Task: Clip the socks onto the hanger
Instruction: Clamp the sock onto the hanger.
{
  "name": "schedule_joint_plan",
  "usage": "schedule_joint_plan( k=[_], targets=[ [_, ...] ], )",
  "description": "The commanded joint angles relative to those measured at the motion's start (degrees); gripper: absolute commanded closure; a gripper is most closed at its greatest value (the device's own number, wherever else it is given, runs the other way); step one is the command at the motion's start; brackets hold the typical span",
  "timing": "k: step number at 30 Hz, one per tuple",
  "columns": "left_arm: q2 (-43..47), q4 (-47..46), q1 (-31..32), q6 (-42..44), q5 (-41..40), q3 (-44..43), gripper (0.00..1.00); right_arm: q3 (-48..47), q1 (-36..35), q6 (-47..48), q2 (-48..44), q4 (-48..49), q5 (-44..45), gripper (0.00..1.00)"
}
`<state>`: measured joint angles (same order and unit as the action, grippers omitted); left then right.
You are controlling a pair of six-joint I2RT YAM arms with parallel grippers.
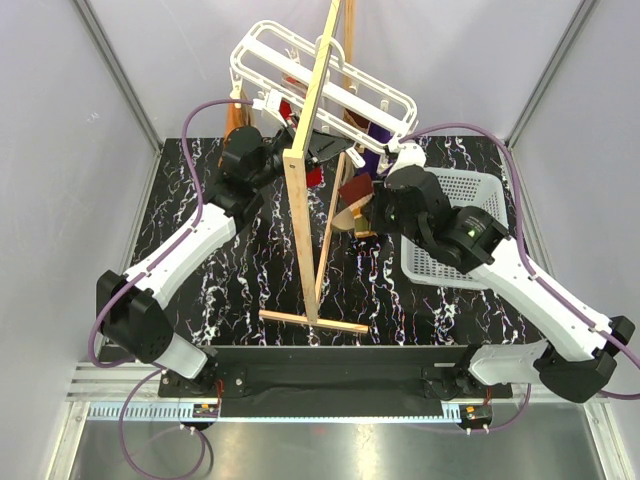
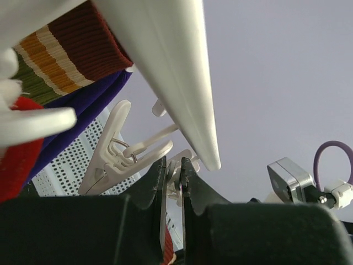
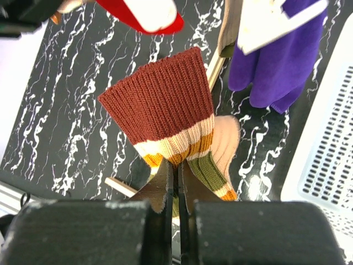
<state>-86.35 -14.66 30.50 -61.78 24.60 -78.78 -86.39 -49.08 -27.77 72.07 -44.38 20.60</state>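
The white hanger [image 1: 322,72] hangs from the wooden stand at the back; one of its bars [image 2: 176,72] crosses the left wrist view. My left gripper [image 1: 288,132] is up under the hanger and shut on a small white peg [image 2: 174,172]. My right gripper [image 1: 366,200] is shut on a striped sock [image 3: 165,110], maroon cuff up, held above the table right of the stand; the sock also shows in the top view [image 1: 354,192]. A red sock [image 3: 168,23] and another striped sock [image 2: 66,49] hang clipped to the hanger.
A purple sock [image 3: 278,61] hangs from the hanger too. The tall wooden A-frame stand [image 1: 308,170] stands mid-table between my arms. A white perforated basket [image 1: 470,195] sits at the right, under my right arm. Another free peg [image 2: 118,146] hangs left of the held one.
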Motion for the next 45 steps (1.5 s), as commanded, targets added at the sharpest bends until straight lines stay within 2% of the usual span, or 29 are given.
schedule_joint_plan(
  k=[1,16,28,37,45],
  targets=[
    [-0.1,2.0,-0.1,0.2,1.9,-1.1,1.00,-3.3,1.3,2.0,0.4,1.5,2.1,1.00],
    [-0.2,2.0,0.0,0.3,2.5,-1.2,1.00,-6.0,5.7,4.0,2.5,3.4,-2.0,1.00],
    [-0.4,2.1,0.0,0.0,2.1,-1.5,1.00,-8.4,6.1,4.7,3.4,3.0,-4.0,1.00],
    [-0.7,2.9,-0.3,0.6,1.8,-2.9,1.00,-2.8,6.1,3.9,0.2,3.1,-5.3,1.00],
    [-0.9,2.8,-0.2,0.4,2.1,-2.7,1.00,-4.3,6.1,4.2,-0.3,3.7,-6.2,1.00]
  ],
)
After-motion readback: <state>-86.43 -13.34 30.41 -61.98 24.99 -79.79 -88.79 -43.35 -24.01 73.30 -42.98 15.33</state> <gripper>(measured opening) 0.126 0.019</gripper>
